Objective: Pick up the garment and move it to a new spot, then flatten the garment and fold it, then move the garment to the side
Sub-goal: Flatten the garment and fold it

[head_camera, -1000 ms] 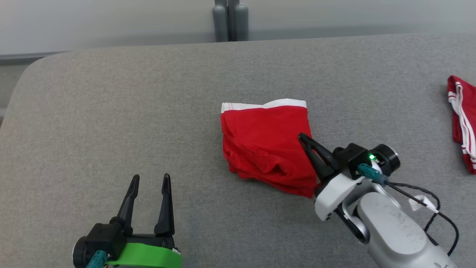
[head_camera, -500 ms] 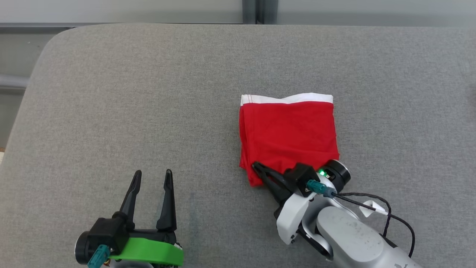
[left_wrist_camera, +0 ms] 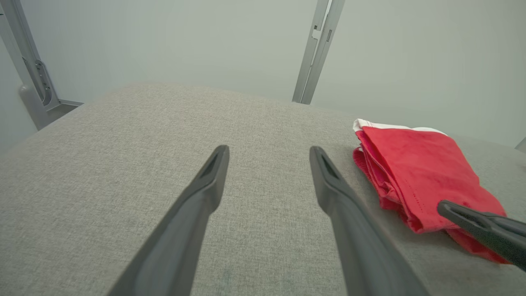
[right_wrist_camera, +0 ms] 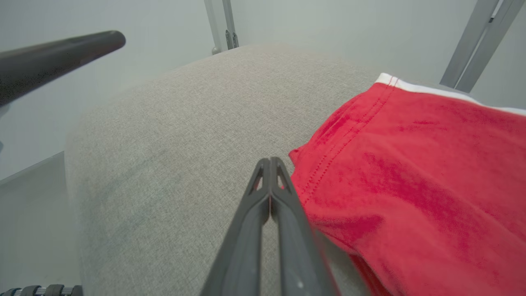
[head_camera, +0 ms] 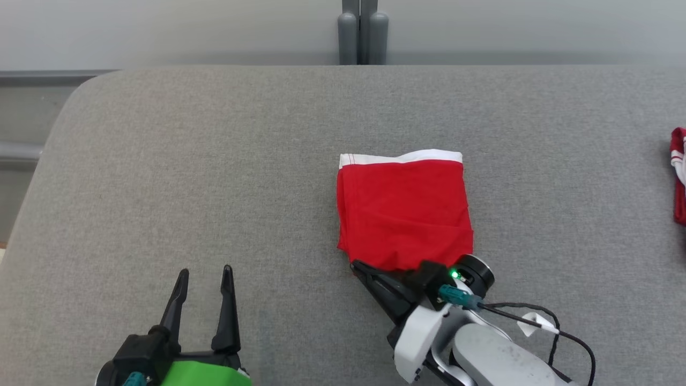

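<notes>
The garment (head_camera: 404,214) is red with a white waistband at its far edge, lying folded and flat in the middle of the grey padded surface (head_camera: 214,161). My right gripper (head_camera: 356,265) is shut with nothing in it, its tips low at the garment's near left corner. In the right wrist view the right gripper (right_wrist_camera: 270,161) points just left of the garment (right_wrist_camera: 411,164). My left gripper (head_camera: 205,272) stands open and empty at the near left, well apart from the cloth. The left wrist view shows the left gripper (left_wrist_camera: 269,150) with the garment (left_wrist_camera: 415,164) to its right.
A second red garment with white stripes (head_camera: 679,182) lies at the far right edge. Grey posts (head_camera: 363,32) stand behind the surface. The surface's rounded corner (head_camera: 80,91) is at the far left. A black cable (head_camera: 536,316) loops off my right wrist.
My shut right gripper swept from on top of the garment's right part down to its near left corner, and the rumpled near part now lies flat. The head camera shifted. The left gripper stayed open.
</notes>
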